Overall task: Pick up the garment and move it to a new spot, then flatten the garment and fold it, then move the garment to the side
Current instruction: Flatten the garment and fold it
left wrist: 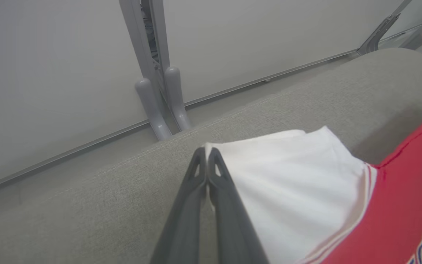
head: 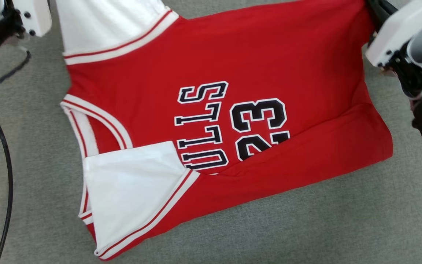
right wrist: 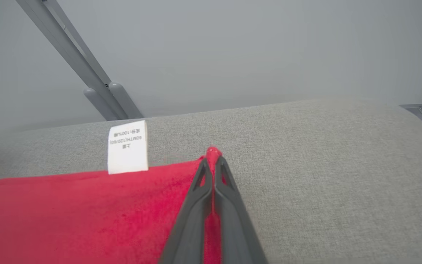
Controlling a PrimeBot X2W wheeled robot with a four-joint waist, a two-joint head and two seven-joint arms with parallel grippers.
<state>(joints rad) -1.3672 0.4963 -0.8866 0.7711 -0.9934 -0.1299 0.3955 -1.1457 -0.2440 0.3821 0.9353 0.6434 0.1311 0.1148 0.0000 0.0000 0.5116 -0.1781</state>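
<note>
Jersey [head: 233, 73] in red with white sleeves, striped trim and a black "23" lay spread, its near edge folded over, on the grey padded surface [head: 306, 227]. At its far edge the left end effector [left wrist: 207, 150] was clenched on a white sleeve corner, while the right end effector [right wrist: 214, 159] pinched a red corner near the white label [right wrist: 128, 146].

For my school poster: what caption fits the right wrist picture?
Right gripper pinches a corner of the red jersey beside its white label on grey fabric.
</note>
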